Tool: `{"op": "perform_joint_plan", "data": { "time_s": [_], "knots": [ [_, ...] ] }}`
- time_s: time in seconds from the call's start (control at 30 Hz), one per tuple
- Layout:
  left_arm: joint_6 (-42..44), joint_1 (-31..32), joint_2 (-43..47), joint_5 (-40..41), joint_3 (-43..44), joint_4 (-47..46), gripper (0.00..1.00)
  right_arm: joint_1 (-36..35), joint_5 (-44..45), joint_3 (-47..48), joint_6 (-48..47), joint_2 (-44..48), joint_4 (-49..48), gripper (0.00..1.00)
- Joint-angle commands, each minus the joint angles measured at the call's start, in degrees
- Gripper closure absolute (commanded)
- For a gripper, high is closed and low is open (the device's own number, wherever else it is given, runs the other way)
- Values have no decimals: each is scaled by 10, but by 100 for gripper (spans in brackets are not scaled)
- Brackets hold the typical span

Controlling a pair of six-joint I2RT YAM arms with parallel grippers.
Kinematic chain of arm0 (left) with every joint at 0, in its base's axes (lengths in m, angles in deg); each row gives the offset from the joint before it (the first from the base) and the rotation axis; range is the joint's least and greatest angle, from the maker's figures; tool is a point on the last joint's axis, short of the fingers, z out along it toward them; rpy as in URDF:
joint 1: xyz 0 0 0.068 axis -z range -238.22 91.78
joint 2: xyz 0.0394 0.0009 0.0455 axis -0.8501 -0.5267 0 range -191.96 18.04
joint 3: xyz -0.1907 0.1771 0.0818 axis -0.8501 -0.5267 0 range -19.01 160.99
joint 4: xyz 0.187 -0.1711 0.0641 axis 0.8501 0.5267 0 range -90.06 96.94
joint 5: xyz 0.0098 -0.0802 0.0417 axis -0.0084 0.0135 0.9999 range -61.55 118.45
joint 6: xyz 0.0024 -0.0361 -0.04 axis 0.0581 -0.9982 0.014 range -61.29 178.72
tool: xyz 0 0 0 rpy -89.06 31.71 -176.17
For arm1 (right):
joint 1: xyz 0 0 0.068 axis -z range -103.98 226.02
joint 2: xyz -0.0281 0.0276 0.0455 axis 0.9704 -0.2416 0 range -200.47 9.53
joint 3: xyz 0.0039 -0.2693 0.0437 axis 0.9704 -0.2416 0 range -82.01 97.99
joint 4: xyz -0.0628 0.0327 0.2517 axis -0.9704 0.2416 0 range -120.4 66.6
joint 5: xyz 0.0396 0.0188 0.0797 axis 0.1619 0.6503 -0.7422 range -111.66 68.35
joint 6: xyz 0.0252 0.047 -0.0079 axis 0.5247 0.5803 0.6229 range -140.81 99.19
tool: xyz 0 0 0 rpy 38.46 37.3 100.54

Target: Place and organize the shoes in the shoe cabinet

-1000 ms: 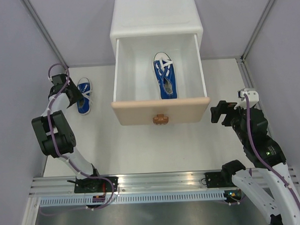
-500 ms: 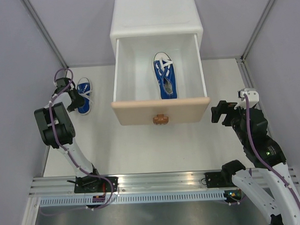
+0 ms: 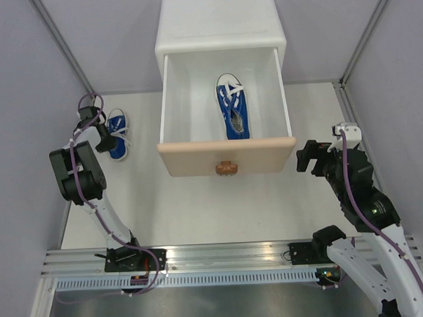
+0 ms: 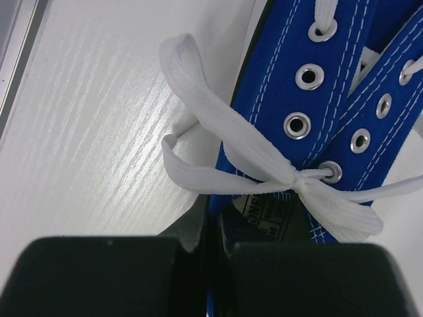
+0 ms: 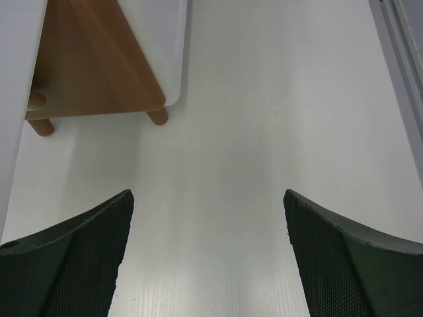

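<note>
One blue shoe point(image 3: 118, 133) lies on the table left of the shoe cabinet point(image 3: 219, 21). My left gripper point(image 3: 103, 137) is shut on it. In the left wrist view the jaws point(image 4: 215, 221) pinch the blue canvas side wall of the shoe point(image 4: 330, 86) beside its white lace bow point(image 4: 218, 148). A second blue shoe point(image 3: 232, 106) lies inside the pulled-out upper drawer point(image 3: 227, 156), toe towards the back. My right gripper point(image 3: 306, 158) hangs open to the right of the drawer front, with only bare table between its fingers point(image 5: 79, 251).
The open drawer juts out over the middle of the table. The right wrist view shows the brown lower drawer front point(image 5: 86, 66) and a cabinet foot point(image 5: 157, 116). Grey walls close in both sides. A metal rail point(image 3: 223, 260) runs along the near edge.
My left gripper has closed on the blue shoe's side. The left arm has folded closer to that shoe. The right gripper has stayed in place, still open.
</note>
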Motion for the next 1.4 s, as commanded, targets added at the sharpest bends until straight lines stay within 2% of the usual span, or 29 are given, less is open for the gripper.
{"op": "perform_joint_plan", "data": {
  "time_s": [0.0,0.3,0.5,0.7,0.83,1.1,1.23,1.37],
  "knots": [
    [-25,-2,32,-17,17,-20,98,-3,10,9,-5,-1,-17,3],
    [-127,2,140,-1,-37,-17,98,-3,1,23,2,6,3,3],
    [-184,15,241,20,-83,21,98,-3,-1,41,11,16,23,3],
    [-214,52,360,37,-103,76,98,-4,-14,56,22,25,42,3],
    [-226,101,437,38,-96,110,98,-3,-20,62,27,27,50,3],
    [-233,192,543,49,-33,188,98,-3,-16,78,27,30,64,3],
    [-228,233,556,60,39,234,98,-3,-15,83,27,29,71,3],
    [-226,259,546,59,154,275,98,-4,-15,89,30,29,73,3]
  ]
}}
